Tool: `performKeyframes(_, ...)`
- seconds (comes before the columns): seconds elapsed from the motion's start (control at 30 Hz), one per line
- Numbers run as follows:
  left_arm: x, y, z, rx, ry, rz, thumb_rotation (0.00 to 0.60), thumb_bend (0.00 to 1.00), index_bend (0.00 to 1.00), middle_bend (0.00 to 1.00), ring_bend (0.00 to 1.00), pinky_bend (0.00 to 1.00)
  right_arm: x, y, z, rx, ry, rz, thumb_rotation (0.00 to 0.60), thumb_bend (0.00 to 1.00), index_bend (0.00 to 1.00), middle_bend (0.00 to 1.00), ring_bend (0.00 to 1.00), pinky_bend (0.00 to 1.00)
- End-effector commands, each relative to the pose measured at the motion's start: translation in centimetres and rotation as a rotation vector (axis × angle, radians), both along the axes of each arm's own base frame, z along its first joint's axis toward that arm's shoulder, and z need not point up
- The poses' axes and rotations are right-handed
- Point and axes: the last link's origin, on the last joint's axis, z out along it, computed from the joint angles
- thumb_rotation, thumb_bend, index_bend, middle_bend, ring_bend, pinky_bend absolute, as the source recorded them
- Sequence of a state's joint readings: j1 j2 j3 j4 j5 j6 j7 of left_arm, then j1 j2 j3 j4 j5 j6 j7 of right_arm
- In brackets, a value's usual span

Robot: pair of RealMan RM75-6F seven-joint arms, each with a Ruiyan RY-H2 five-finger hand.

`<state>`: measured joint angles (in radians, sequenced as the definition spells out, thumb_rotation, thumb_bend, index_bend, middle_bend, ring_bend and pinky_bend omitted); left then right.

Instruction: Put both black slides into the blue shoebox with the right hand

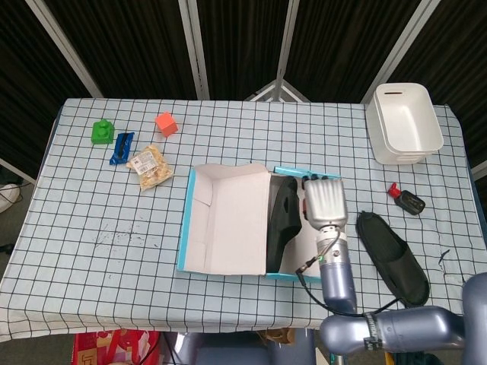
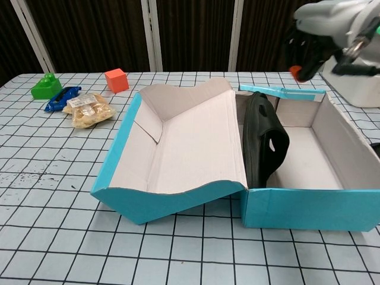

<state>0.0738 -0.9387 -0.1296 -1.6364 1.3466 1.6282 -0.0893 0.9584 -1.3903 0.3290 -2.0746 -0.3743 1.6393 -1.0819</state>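
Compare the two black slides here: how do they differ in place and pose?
The black slide in the blue shoebox stands on its edge against the box's left wall; the black slide on the checked tablecloth lies flat, outside, to the box's right. Neither is held: the right hand hovers above the box. Both are plain black.
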Motion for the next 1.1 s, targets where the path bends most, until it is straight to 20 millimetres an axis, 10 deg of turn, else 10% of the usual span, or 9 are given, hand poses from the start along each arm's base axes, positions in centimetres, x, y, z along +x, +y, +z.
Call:
performKeyframes(0.03, -0.1, 0.1, 0.1, 0.01, 0.002, 0.012, 0.6, 0.37, 0.01, 0.0, 0.0, 0.03, -2.5, 1.0, 6.7, -0.039, 0.111, -0.102, 0.6, 0.32, 0.18, 0.22, 0.21, 0.39)
performKeyframes(0.47, 0.1, -0.2, 0.4, 0.048, 0.012, 0.012, 0.6, 0.37, 0.01, 0.0, 0.0, 0.03, -11.1, 6.8, 15.6, -0.087, 0.016, 0.025, 0.6, 0.18, 0.1, 0.15, 0.09, 0.15)
performKeyframes(0.63, 1.0, -0.8, -0.2, 0.038, 0.025, -0.022, 0.6, 0.37, 0.01, 0.0, 0.0, 0.03, -19.0, 10.9, 15.2, 0.025, 0.068, 0.134, 0.6, 0.18, 0.1, 0.15, 0.09, 0.14)
performKeyframes(1.1, 1.6, -1.1, -0.7, 0.018, 0.032, -0.05, 0.6, 0.37, 0.01, 0.0, 0.0, 0.03, -26.7, 13.2, 13.0, 0.086, 0.054, 0.11, 0.6, 0.18, 0.1, 0.15, 0.09, 0.14)
